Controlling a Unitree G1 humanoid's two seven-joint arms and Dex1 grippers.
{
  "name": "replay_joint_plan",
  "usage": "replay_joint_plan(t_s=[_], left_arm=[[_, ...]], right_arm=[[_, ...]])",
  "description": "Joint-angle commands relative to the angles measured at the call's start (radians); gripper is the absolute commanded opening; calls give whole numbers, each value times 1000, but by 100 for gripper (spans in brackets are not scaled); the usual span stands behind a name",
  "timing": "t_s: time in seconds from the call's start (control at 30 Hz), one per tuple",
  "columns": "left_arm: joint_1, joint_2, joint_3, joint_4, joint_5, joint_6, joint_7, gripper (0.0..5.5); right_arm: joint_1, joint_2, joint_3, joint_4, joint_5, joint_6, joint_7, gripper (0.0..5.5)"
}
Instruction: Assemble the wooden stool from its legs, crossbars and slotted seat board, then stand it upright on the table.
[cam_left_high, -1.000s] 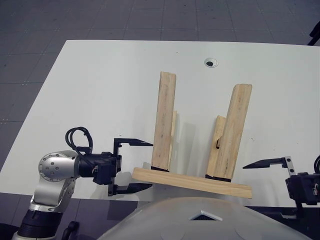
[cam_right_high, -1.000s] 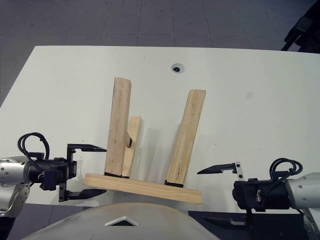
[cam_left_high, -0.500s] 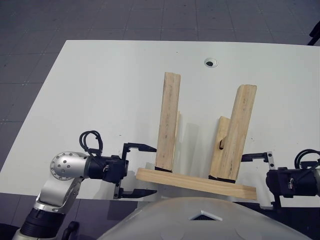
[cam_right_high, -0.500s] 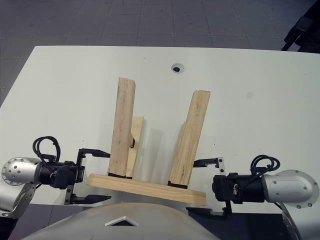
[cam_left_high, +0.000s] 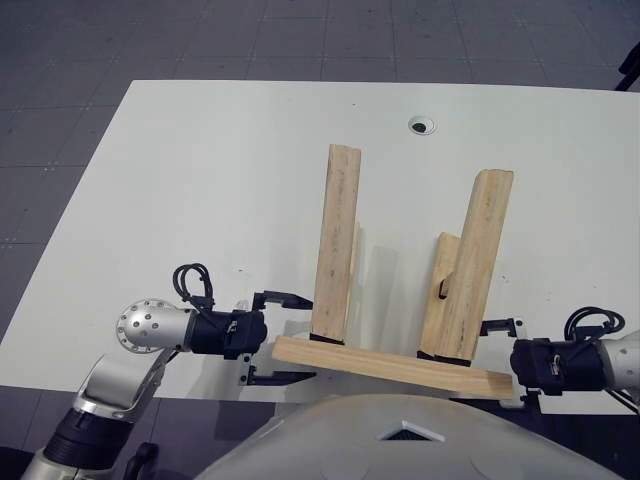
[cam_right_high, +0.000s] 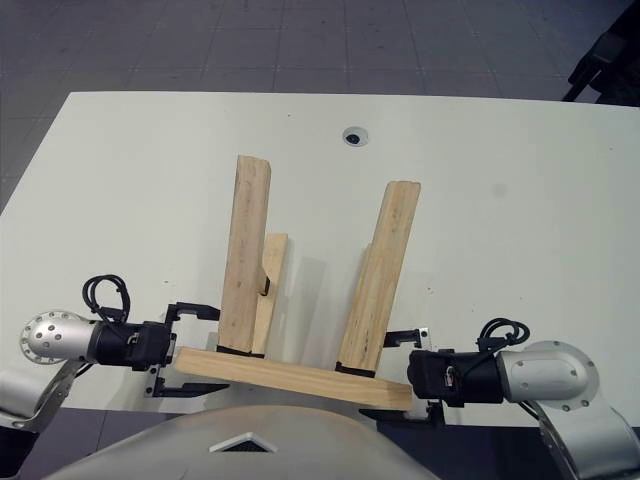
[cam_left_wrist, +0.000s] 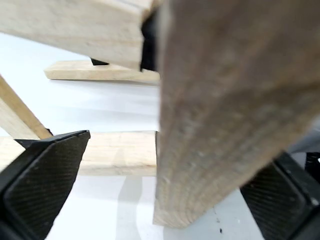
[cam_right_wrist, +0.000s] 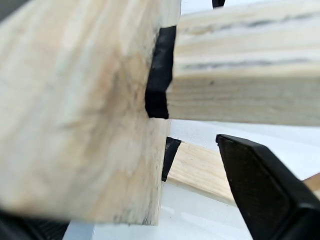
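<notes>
"Where did the stool (cam_left_high: 462, 300) sit?"

"On its side at the near edge of the white table (cam_left_high: 200, 170). The seat board (cam_left_high: 390, 365) stood on edge toward me, and the legs (cam_left_high: 337, 230) pointed away. A crossbar (cam_left_high: 437, 285) showed beside the right-hand leg."

"And your grippers?"

"I had the left gripper (cam_left_high: 295, 338) straddling the board's left end, with its fingers spread and a gap on each side. The right gripper (cam_right_high: 395, 375) sat around the right end, also parted and gripping nothing."

Grommet hole (cam_left_high: 422, 125) in white bench (cam_left_high: 200, 180), far side, near middle. Grey tiled floor (cam_left_high: 300, 40) beyond. Dark object (cam_right_high: 605, 55) at far right, unidentifiable.
</notes>
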Motion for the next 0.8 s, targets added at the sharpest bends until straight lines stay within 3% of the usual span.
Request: replay_joint_plan(t_s=[0.03,0.37,0.6,0.8], left_arm=[[-6,-4,10,0,-3,-11,11,424],[-14,-16,20,12,-44,-79,-7,256],[-5,0,17,-10,-99,-31,-29,145],[-28,10,27,-60,-177,145,15,132]], right_arm=[[-4,-18,0,15,3,2,-1,360],[-37,-51,4,34,14,44,8,164],[-124,-42,31,27,48,83,-7,144],[-186,-11,49,29,68,74,-24,129]])
